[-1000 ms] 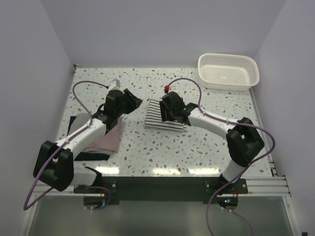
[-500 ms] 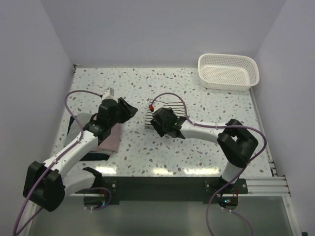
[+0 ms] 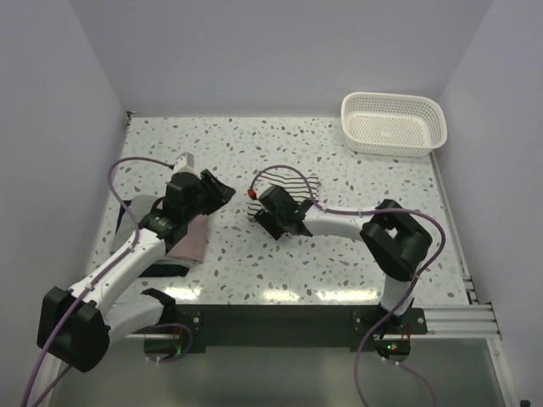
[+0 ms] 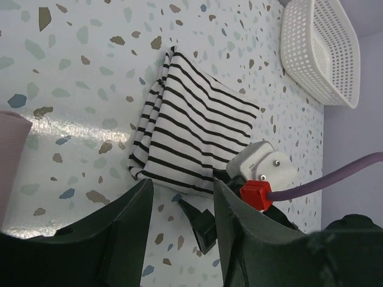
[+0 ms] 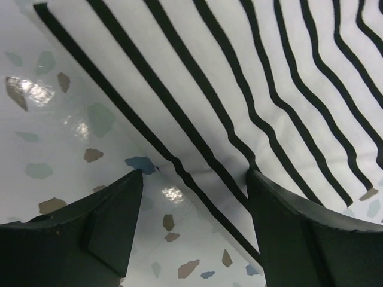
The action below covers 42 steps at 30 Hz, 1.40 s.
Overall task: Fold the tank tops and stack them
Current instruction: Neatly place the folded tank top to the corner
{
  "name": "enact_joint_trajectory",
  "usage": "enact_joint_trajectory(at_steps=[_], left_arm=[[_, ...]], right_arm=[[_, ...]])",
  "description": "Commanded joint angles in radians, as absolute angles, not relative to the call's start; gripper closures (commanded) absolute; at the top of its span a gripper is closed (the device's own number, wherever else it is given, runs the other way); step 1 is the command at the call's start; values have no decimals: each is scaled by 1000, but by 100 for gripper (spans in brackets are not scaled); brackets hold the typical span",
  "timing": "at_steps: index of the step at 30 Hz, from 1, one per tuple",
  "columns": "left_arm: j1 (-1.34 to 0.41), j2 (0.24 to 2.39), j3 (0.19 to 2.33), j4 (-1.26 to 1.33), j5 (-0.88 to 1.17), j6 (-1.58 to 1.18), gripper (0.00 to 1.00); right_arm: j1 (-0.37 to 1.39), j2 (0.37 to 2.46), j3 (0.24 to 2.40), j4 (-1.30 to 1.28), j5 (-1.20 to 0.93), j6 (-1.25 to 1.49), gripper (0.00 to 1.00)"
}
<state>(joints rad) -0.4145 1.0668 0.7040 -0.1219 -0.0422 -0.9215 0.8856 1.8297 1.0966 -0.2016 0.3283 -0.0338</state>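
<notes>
At the tabletop (image 5: 54,137) centre, your right hand (image 5: 192,182) is spread wide; the striped top (image 5: 239,89) edge lies between its fingers (image 5: 114,221).

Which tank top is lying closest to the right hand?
The white one with black stripes, folded in the middle of the table, right at the right hand. The pink top and the dark top lie piled under the left arm.

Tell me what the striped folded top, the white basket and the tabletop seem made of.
Folded white top with thin black stripes: soft matte cloth, probably knit; its layered edges ripple.
White lattice basket: likely moulded plastic, rigid with even holes.
Speckled tabletop: glossy terrazzo-look surface, it mirrors light; stone or laminate, cannot tell.
</notes>
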Motion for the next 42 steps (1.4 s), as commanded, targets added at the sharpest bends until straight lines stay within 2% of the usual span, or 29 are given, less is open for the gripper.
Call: enact_joint_trajectory(at_steps=[1,5,10,15,17,25,33,39,40,42], left_arm=[[-403,1039,704,-141,-38,-902,50],[-396,1025,707,-170,-54,-911,50],[-379,983,716,-219,-101,-931,47],[-361,985,756,-268,-117,-928,46],[-354,982,765,-276,-117,-923,46],[-330,1011,789,-341,-115,-911,45],[-328,1161,658,-151,44,-962,46],[-328,1296,612,-42,92,-974,42],[-328,1327,609,-26,94,-974,41],[-328,1351,597,33,112,-965,40]], right_arm=[[881,1851,1146,-244,154,-8,27],[882,1873,1202,-281,26,153,27],[884,1940,1256,-256,-58,575,27],[884,1980,1224,26,-124,953,26],[887,1971,1235,113,-115,995,26],[888,1783,1249,-21,118,917,24],[881,1698,1223,-279,354,685,27],[865,1769,1164,-318,419,621,43],[850,1779,1158,-316,423,621,48],[833,1810,1146,-319,431,621,50]])
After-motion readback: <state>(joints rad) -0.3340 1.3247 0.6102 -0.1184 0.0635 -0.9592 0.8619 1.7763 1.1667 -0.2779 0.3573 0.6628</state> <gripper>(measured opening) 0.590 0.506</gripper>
